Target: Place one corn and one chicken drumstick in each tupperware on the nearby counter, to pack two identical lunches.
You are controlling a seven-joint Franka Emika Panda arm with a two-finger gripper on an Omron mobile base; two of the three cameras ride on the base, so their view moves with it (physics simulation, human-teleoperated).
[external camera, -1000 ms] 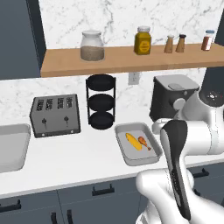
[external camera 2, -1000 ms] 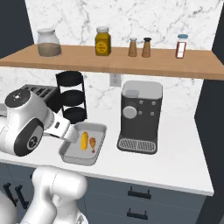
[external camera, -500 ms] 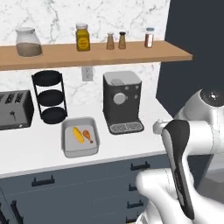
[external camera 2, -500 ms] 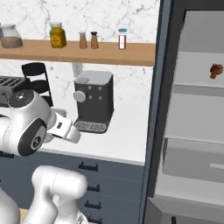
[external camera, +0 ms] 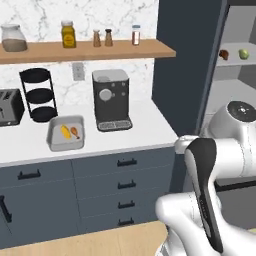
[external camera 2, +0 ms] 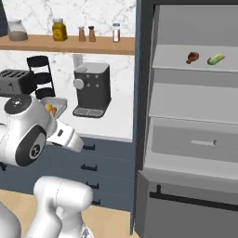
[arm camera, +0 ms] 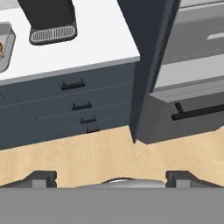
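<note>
A light-grey tupperware (external camera: 65,147) rests on the white counter (external camera: 142,131) left of the coffee machine. In it lie a bare yellow corn (external camera: 65,132) and an orange-brown chicken drumstick (external camera: 74,132). A darker drumstick (external camera 2: 191,57) and a green-husked corn (external camera 2: 215,59) sit side by side on an upper shelf of the open compartment to the right. My gripper (arm camera: 111,178) is open with nothing between its fingers. It hangs above the wooden floor, in front of the counter's right end, and looks down at the drawers.
A black coffee machine (external camera: 111,100), a black three-tier rack (external camera: 37,95) and a toaster (external camera: 10,107) stand along the counter. Jars line the wooden wall shelf (external camera: 90,49). A tall dark panel (external camera: 185,65) separates the counter from the open shelved unit (external camera 2: 195,139).
The base has driven to the right, so the whole scene slid left. Toaster and tupperware moved towards the left edge and the open shelved unit came into view. The gripper stayed open.
</note>
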